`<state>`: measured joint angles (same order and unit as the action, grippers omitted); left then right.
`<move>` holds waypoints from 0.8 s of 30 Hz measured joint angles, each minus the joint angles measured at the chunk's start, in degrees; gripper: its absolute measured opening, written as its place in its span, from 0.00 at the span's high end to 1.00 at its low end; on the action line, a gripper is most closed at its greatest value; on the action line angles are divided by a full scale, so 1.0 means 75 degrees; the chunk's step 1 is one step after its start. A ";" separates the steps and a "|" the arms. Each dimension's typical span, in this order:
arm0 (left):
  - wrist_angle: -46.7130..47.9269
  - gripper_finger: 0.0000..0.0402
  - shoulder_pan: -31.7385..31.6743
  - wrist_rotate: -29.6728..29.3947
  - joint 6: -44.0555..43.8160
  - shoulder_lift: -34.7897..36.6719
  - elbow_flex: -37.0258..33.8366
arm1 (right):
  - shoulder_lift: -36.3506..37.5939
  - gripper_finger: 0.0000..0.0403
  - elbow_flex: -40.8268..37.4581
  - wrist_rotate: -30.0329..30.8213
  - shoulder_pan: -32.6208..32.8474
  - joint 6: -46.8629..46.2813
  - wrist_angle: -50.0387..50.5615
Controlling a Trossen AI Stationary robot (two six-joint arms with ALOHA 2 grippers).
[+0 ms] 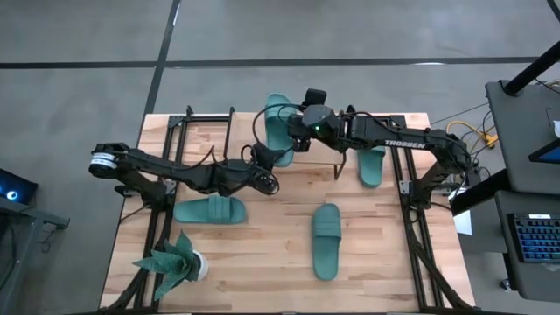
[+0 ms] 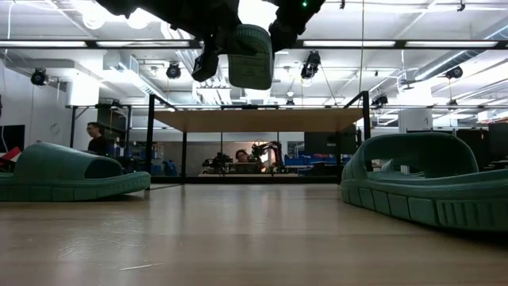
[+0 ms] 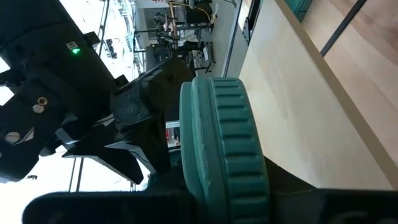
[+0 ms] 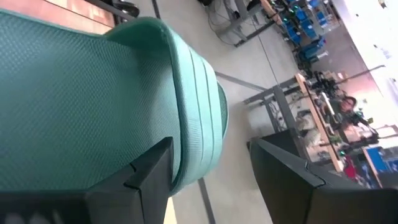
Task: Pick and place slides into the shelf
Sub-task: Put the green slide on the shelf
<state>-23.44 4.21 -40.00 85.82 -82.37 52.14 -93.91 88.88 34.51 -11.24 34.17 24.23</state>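
One teal slide point(image 1: 278, 131) hangs in the air over the far middle of the table, in front of the shelf point(image 2: 258, 121). My left gripper point(image 1: 262, 168) is shut on it. The shelf's light top board point(image 3: 292, 106) shows beyond the slide point(image 3: 217, 155) in the left wrist view. My right gripper point(image 1: 302, 138) is open beside the slide's far half, with the slide's side edge point(image 4: 199, 124) between its fingers. Three more slides lie sole down on the table: at left point(image 1: 210, 210), near the middle point(image 1: 326, 241) and at the far right point(image 1: 372, 166). My left gripper holds the lifted slide by its near end point(image 3: 211, 193), coming level from the table's left. Its own fingers hide the exact place of contact. The slide point(image 2: 250, 56) is clear of the table and reaches away toward the far edge. My right gripper has one finger point(image 4: 149, 171) against or just beside the slide's side; I cannot tell whether it touches.
A spiky green plant in a white pot point(image 1: 179, 262) stands at the near left corner. Black arm frames run along the left point(image 1: 162, 188) and right point(image 1: 411, 210) sides. Bare wood lies between the resting slides. People sit in the room behind.
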 joint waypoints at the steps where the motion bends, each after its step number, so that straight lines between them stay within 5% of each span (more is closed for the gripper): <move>1: 0.0000 0.89 0.0003 0.0008 -0.0008 0.0000 0.0000 | 0.0000 0.50 0.0000 -0.0095 -0.0018 0.0023 -0.0019; 17: 0.0056 0.89 0.0052 0.0056 0.0000 0.0000 0.0044 | -0.0293 0.51 0.0000 -0.0188 -0.0106 0.0246 -0.0140; 24: 0.0032 0.89 0.0052 0.0065 0.0014 0.0000 0.0044 | -0.0299 0.71 0.0000 -0.0172 -0.0106 0.0258 -0.0056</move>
<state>-23.20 4.60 -39.52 85.92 -82.37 52.47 -96.15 88.88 33.22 -12.03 36.11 23.81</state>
